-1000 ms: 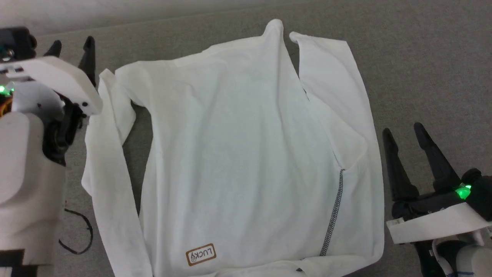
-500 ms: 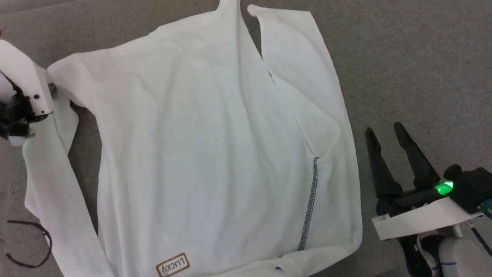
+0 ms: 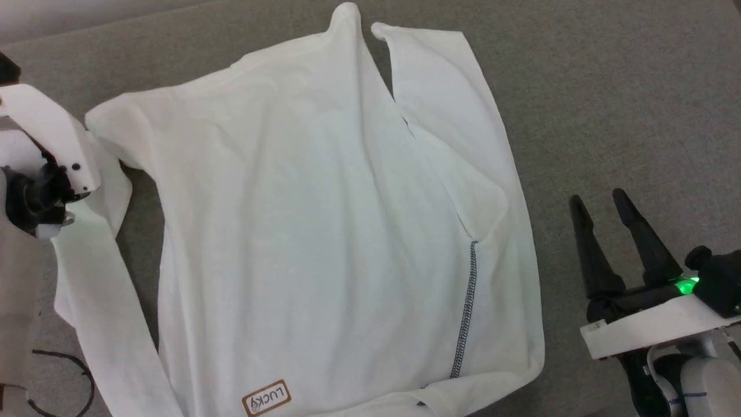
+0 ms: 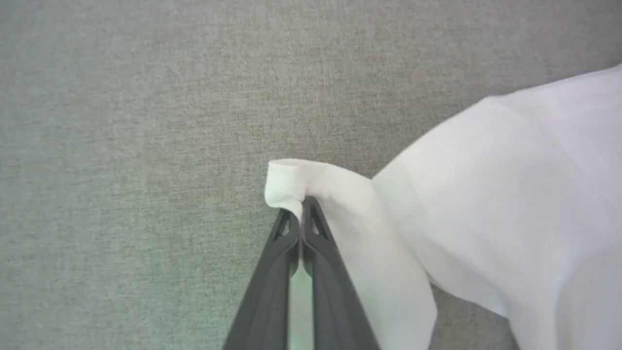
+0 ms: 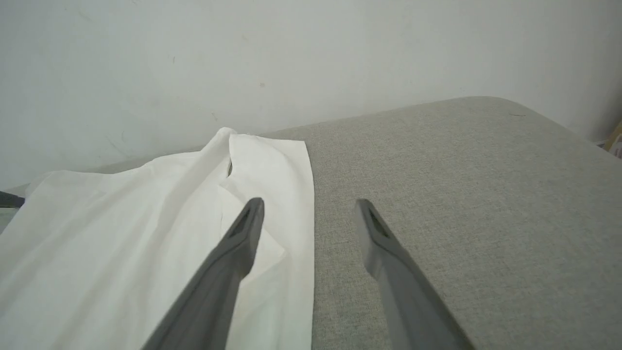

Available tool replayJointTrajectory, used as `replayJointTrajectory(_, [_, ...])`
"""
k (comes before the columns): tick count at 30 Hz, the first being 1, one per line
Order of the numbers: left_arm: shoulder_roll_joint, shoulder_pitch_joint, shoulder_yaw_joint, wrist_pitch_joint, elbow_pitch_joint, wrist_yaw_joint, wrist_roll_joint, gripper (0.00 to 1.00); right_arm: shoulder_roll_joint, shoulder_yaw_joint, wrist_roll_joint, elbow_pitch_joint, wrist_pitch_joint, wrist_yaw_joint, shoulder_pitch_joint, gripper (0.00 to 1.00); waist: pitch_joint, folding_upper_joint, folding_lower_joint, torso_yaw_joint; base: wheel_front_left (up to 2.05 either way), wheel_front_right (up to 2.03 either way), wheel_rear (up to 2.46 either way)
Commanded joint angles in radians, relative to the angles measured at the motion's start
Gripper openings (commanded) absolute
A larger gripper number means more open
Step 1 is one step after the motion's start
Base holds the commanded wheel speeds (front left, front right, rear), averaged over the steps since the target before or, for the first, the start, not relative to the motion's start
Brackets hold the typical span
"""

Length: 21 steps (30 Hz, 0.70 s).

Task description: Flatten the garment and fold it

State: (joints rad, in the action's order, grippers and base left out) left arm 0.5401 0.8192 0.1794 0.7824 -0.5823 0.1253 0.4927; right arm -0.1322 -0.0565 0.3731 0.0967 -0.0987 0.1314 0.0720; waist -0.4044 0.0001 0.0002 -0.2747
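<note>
The garment (image 3: 312, 220), a white long-sleeved shirt, lies spread on the grey surface, with a tan "LUCKY" patch (image 3: 266, 398) near its hem and a dark stitched seam (image 3: 465, 313) on its right side. One sleeve (image 3: 92, 278) runs down the left edge. In the left wrist view my left gripper (image 4: 302, 206) is shut on the folded end of that sleeve (image 4: 291, 177), beside the shirt's shoulder (image 4: 510, 184). Its white wrist housing (image 3: 52, 133) covers the fingers in the head view. My right gripper (image 3: 597, 197) stands open over bare surface just right of the shirt, holding nothing (image 5: 311, 202).
The grey upholstered surface (image 3: 608, 87) stretches bare to the right of the shirt and rounds off at its far right corner (image 5: 559, 121). A pale wall (image 5: 291, 48) stands behind it. A thin black cable (image 3: 69, 376) loops at the lower left.
My left gripper stood open a second ago and has now shut on the sleeve end. The head camera shifted, sliding the whole picture. The right gripper stayed open.
</note>
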Motion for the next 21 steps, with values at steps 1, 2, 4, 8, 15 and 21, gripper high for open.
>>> replayJointTrajectory(1, [-0.002, -0.025, -0.003, -0.02, 0.003, 0.005, -0.002, 0.0, -0.004, 0.008, -0.006, 0.0, 0.003, -0.001, -0.01, 1.0, 0.055, -0.0001, -0.0002, 0.036, 0.0, 0.0, 0.0])
replayJointTrajectory(2, [-0.004, -0.024, -0.006, -0.052, 0.016, 0.006, -0.005, 0.0, -0.004, 0.018, -0.011, 0.002, 0.006, -0.001, -0.018, 1.0, 0.075, -0.0001, -0.0002, 0.048, 0.0, 0.0, 0.0])
replayJointTrajectory(4, [-0.002, -0.027, -0.004, -0.104, 0.041, 0.003, -0.017, 0.0, 0.0, 0.035, -0.02, 0.006, 0.019, -0.001, -0.039, 1.0, 0.117, -0.0001, -0.0002, 0.07, 0.0, 0.0, 0.0])
replayJointTrajectory(8, [-0.006, -0.041, 0.022, -0.155, 0.098, -0.022, -0.033, 0.0, 0.01, 0.072, -0.042, 0.021, 0.047, -0.001, -0.085, 1.0, 0.203, -0.0001, -0.0002, 0.12, 0.0, 0.0, 0.0])
replayJointTrajectory(15, [-0.041, -0.099, 0.104, -0.145, 0.271, -0.093, -0.03, 0.0, 0.031, 0.141, -0.093, 0.076, 0.108, -0.001, -0.155, 1.0, 0.313, -0.0001, -0.0002, 0.177, 0.0, 0.0, 0.0])
replayJointTrajectory(21, [-0.13, -0.226, 0.223, -0.12, 0.458, -0.14, -0.007, 0.0, 0.052, 0.198, -0.129, 0.134, 0.154, -0.001, -0.2, 1.0, 0.364, -0.0001, -0.0002, 0.182, 0.0, 0.0, 0.0])
